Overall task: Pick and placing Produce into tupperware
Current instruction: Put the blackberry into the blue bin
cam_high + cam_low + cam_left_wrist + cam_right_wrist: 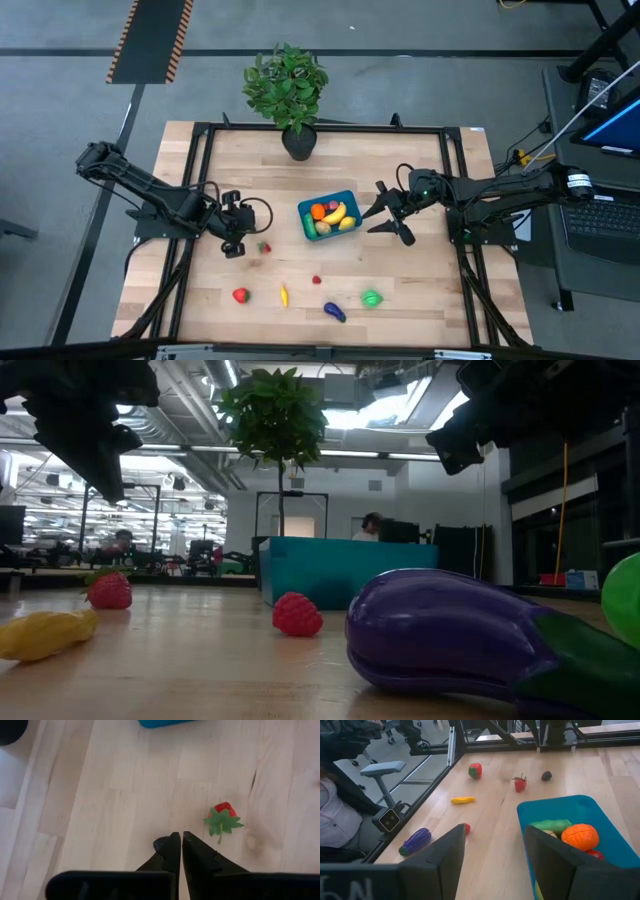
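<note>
The teal tupperware (342, 200) sits mid-table and holds an orange (579, 836), a yellow and a green toy. A red strawberry with green leaves (223, 819) lies on the wood just right of my left gripper (238, 248). That gripper (180, 845) is shut and hangs above the table with nothing between its fingers. A small dark fruit (160, 842) lies on the table beside its fingertips. My right gripper (393, 214) hovers open and empty at the tupperware's right side (492, 860). More produce lies near the front edge.
Toward the near edge lie a red fruit (240, 295), a yellow piece (284, 295), a small red berry (317, 280), a purple eggplant (334, 312) and a green piece (371, 298). A potted plant (290, 90) stands at the far edge. A black frame borders the table.
</note>
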Tool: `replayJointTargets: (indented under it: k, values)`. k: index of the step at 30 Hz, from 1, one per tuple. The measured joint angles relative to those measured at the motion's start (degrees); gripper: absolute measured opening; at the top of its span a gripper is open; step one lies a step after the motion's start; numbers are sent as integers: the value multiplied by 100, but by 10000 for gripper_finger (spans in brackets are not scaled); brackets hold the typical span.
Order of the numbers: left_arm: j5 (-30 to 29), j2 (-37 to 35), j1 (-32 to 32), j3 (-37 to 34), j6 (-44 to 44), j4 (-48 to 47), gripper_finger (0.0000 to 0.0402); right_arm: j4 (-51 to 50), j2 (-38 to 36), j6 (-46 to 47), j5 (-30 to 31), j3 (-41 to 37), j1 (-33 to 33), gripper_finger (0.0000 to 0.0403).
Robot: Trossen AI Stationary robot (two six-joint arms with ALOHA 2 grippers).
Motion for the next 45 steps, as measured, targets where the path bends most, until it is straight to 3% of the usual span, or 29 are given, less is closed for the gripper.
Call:
replayJointTargets:
  k: [6, 17, 22, 36, 45]
  values:
    - [-21, 2, 2, 0, -135, -18, 32, -2, 0, 0, 0, 0, -2, 207]
    - [-258, 4, 4, -814, -885, -12, 170, -4, 0, 0, 0, 0, -2, 207]
    - [-250, 4, 4, -966, -728, 264, 207, -4, 0, 0, 0, 0, -2, 207]
    - [-48, 4, 4, -994, -546, 535, 201, -4, 0, -24, -2, 0, 0, 207]
    - [-255, 7, 4, -1584, -65, 1479, 192, -4, 0, -9, -2, 0, 0, 207]
